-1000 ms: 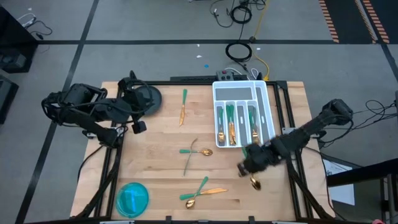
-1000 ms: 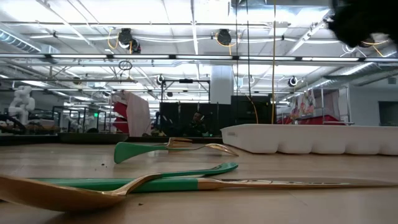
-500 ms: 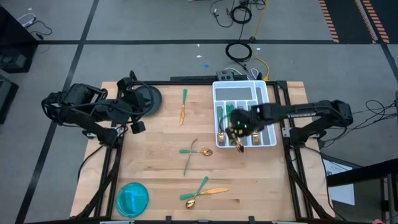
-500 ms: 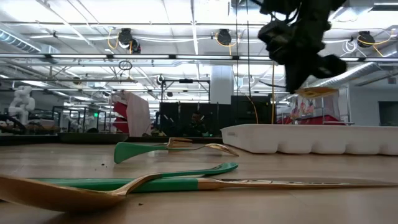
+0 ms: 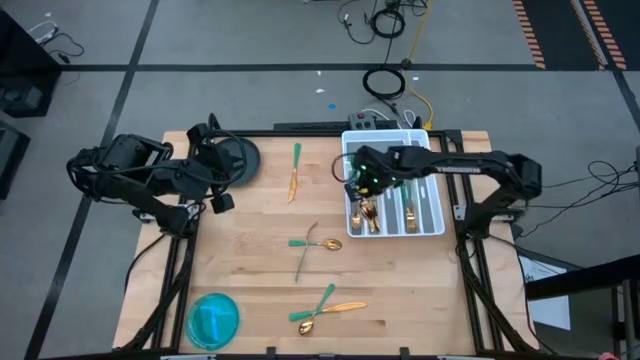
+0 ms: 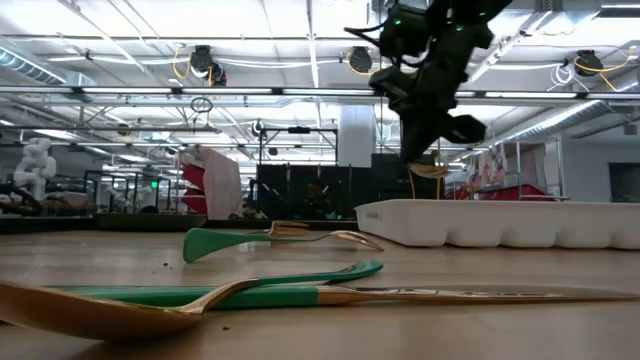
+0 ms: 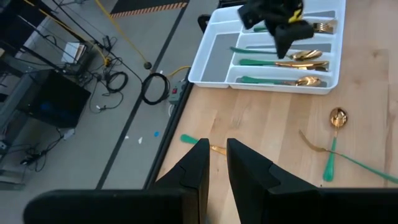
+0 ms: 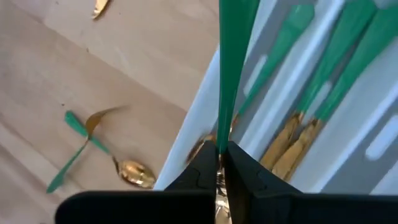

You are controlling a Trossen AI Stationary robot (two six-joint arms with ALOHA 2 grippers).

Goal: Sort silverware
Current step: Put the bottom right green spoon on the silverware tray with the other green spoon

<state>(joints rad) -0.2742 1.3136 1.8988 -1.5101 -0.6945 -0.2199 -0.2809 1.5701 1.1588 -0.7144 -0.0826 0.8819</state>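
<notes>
Right gripper (image 5: 362,183) now moved over tray (image 5: 432,160), jaws clamped on spoon (image 8: 231,56), left gripper (image 7: 214,163) slightly parted, empty

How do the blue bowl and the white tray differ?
The blue bowl is round; the white tray is rectangular with long compartments. The bowl sits at the table's near left corner, the tray at the far right. The tray holds silverware, with the right gripper over it shut on a piece; the bowl looks empty. Both rest on the wooden table.
</notes>
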